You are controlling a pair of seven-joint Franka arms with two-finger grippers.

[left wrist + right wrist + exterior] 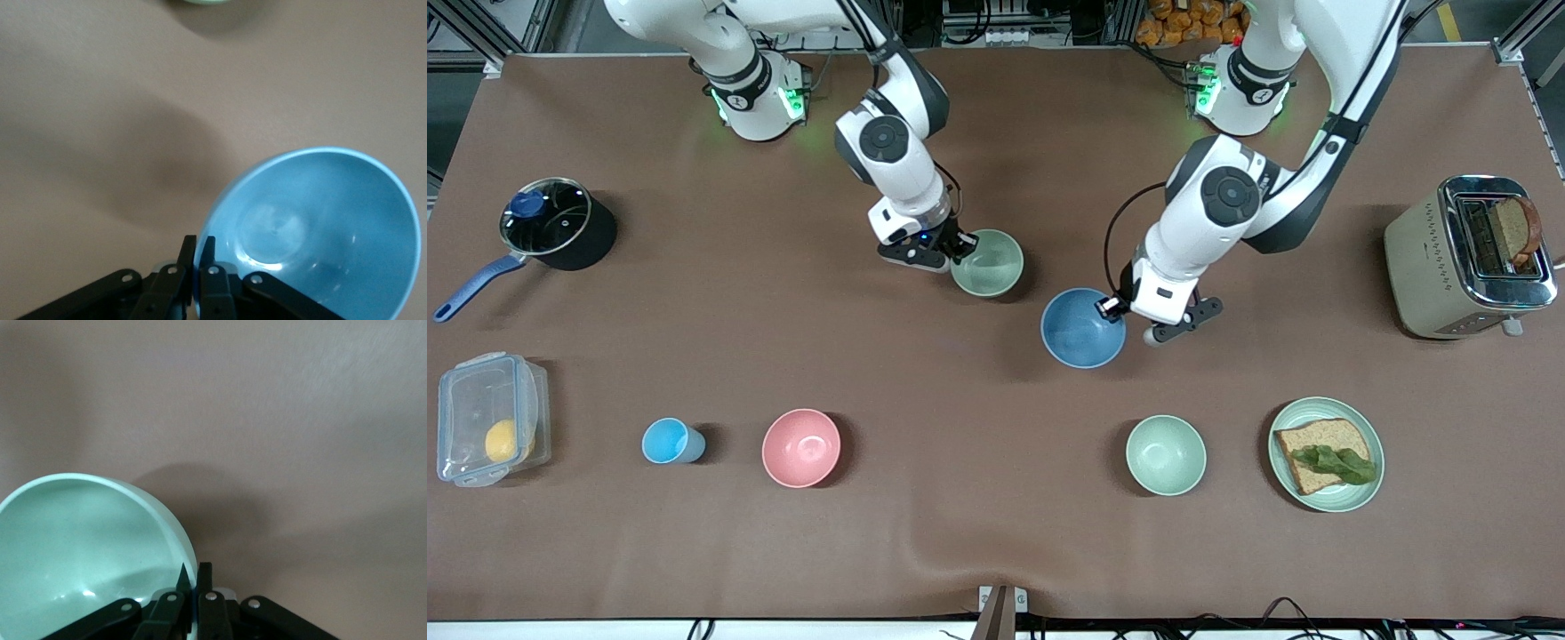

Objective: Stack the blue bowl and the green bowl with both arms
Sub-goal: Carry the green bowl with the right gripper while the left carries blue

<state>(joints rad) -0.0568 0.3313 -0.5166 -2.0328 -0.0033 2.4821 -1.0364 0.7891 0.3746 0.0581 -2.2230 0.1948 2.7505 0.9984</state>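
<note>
With my left end effector [1110,308] clamped on the blue bowl [1082,328] rim and my right end effector [959,246] on the green bowl [988,262], both mid-surface [694,551], I'd centre one over the other level before releasing.
</note>
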